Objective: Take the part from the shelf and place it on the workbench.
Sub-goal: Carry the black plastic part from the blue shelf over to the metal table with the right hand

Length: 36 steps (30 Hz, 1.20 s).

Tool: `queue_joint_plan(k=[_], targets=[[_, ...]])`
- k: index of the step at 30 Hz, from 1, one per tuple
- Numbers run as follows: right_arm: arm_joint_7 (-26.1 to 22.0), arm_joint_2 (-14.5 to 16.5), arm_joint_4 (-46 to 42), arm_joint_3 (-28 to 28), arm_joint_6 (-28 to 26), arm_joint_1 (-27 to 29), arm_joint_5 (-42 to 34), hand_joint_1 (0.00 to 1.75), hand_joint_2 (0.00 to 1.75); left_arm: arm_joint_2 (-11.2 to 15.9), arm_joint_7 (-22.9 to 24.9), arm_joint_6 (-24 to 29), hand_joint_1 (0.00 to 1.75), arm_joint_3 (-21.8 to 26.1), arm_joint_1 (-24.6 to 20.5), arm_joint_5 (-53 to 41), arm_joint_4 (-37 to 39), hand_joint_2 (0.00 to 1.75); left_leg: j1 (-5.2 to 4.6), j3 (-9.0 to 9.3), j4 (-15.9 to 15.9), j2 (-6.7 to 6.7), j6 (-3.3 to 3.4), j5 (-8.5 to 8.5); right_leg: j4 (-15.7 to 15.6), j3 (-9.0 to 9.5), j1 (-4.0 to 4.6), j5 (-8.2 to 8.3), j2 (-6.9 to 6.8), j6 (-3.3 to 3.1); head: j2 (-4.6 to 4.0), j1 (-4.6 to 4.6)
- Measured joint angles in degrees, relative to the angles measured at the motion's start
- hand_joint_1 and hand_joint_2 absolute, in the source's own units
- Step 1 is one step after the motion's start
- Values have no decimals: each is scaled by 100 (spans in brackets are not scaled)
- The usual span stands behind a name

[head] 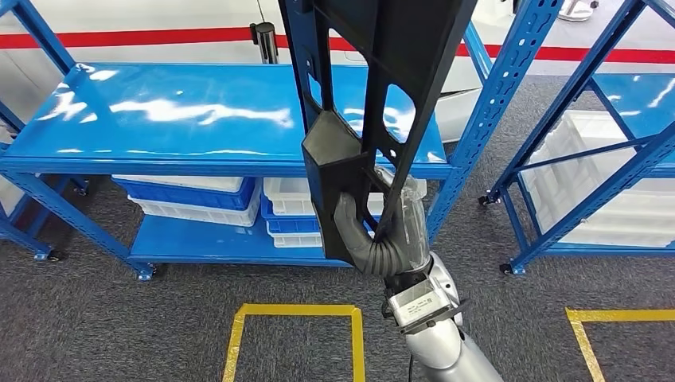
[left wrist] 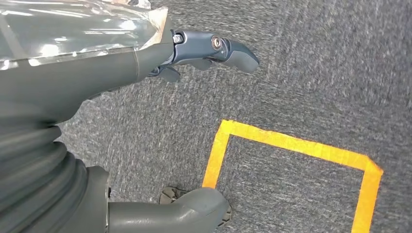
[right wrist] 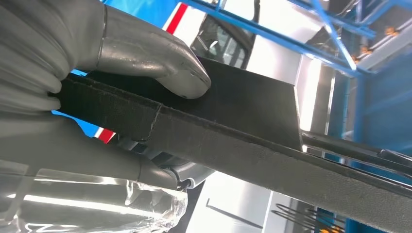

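Observation:
The part (head: 374, 95) is a long black plastic panel with cut-outs, held upright in front of the blue shelf (head: 199, 119). My right hand (head: 382, 235) grips its lower end, fingers wrapped through an opening, above the carpet. Up close, the thumb of my right hand (right wrist: 121, 48) presses on the part's flat face (right wrist: 252, 131), with the fingers under its edge. My left hand (left wrist: 97, 97) hangs over the floor holding nothing, its fingers (left wrist: 214, 48) stretched out and apart from the thumb.
The shelf's top deck is bare and glossy. White and blue bins (head: 199, 199) sit on its lower deck. A second blue rack (head: 589, 159) with a white bin stands at the right. Yellow tape squares (head: 294, 314) (left wrist: 291, 145) mark the grey carpet.

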Motion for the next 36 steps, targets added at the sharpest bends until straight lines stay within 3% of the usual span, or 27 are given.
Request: queue_joint_plan(k=[2,4,5,7,8,9,10,13,15,17,19,21,23,24,25,26,28,30,31,33,34,36], targets=[[-30,-3,-1,2,2,22,19,175,175,-3,-19,-14,0,1,7,-14,-2,175,9,-43,12,-62,-56,85,-170,44,-8,-59,-32,-82,0,-10],[-47,-5,0,4,5,33,36,175,175,-1,-29,-27,0,2,30,-21,-2,175,50,-115,138,-42,-103,-30,-159,22,-45,-1,-121,-180,0,-14],[-50,-5,0,4,6,36,41,175,175,-2,-32,-34,0,2,38,-21,-2,175,67,-195,345,-1,-130,-212,-161,6,-58,30,-170,-231,0,-14],[-51,-7,1,4,7,45,49,175,175,-4,-37,-42,0,2,45,-21,-2,175,87,-462,1086,72,-181,-699,-157,-45,-39,77,-262,-290,0,-18],[-52,-8,1,5,7,55,52,175,175,-5,-40,-43,0,2,49,-21,-2,175,96,-577,1450,86,-206,-867,-154,-65,-33,95,-309,-298,0,-17],[-54,-9,2,6,7,68,54,175,175,-5,-46,-43,0,2,55,-21,-2,175,106,-614,1662,97,-223,-932,-150,-79,-29,112,-353,-297,0,-19],[-57,-9,2,6,6,80,55,175,175,-4,-56,-44,0,3,60,-22,-2,175,116,-533,1643,112,-233,-886,-146,-83,-28,122,-392,-288,0,-19],[-76,-10,2,5,1,90,56,175,175,-2,-104,-57,0,7,56,-32,-11,175,122,178,613,283,-222,-532,-124,-91,-14,121,-504,-247,0,-22],[-91,-9,2,9,0,84,54,175,175,-3,-136,-64,0,9,47,-44,-26,175,71,404,212,387,-158,-505,-115,-120,25,112,-562,-190,0,-13],[-116,-7,1,15,2,75,40,175,175,-4,-160,-63,0,16,45,-52,-37,175,24,370,183,346,-71,-515,-122,-131,59,117,-620,-120,0,-2],[-143,-7,-3,20,13,70,14,175,175,-14,-186,-58,0,32,39,-54,-44,175,25,378,114,270,16,-487,-8,-186,62,30,-569,-72,0,2],[-154,-9,-10,25,34,70,-11,175,175,-25,-215,-58,0,53,20,-57,-54,175,35,389,60,188,101,-444,526,-443,46,-243,-381,-104,0,8],[-154,-20,-14,33,56,83,-26,175,175,-27,-238,-64,0,74,5,-73,-58,175,24,362,55,87,141,-429,1342,-864,37,-539,-252,-140,0,11],[-151,-27,-13,37,64,92,-31,175,175,-29,-247,-69,0,82,6,-83,-58,175,19,355,56,28,148,-424,1598,-1015,34,-591,-228,-124,0,10],[-149,-32,-13,40,69,99,-35,175,175,-33,-252,-74,0,88,10,-91,-58,175,13,353,58,-35,151,-421,1636,-1062,34,-543,-215,-87,0,11],[-149,-35,-14,42,72,102,-38,175,175,-38,-256,-80,0,92,14,-96,-58,175,9,357,62,-100,150,-418,1427,-987,34,-400,-200,-41,0,11],[-150,-36,-26,47,79,103,-45,175,175,-55,-262,-86,0,99,14,-102,-60,175,3,356,83,-221,138,-412,602,-649,30,-3,-57,18,0,10],[-150,-36,-49,55,95,110,-54,175,175,-69,-264,-86,0,114,13,-106,-64,175,-11,318,115,-312,102,-403,56,-449,29,239,72,-9,0,9],[-151,-36,-61,59,104,118,-62,175,175,-73,-264,-84,0,123,14,-108,-66,175,-13,292,124,-349,73,-391,-11,-439,39,274,89,-38,0,8],[-153,-35,-79,65,122,132,-89,175,175,-74,-264,-79,0,142,24,-117,-69,175,-1,250,132,-389,12,-377,-22,-435,13,318,0,-101,0,9],[-159,-32,-87,67,132,138,-106,175,175,-77,-264,-78,0,146,31,-127,-69,175,2,217,186,-343,-19,-421,-39,-428,-14,339,-41,-145,0,7],[-189,-27,-112,71,165,156,-155,175,175,-79,-264,-78,0,150,36,-151,-71,175,16,19,628,-131,-84,-712,-72,-407,-70,366,-145,-223,0,-10]])
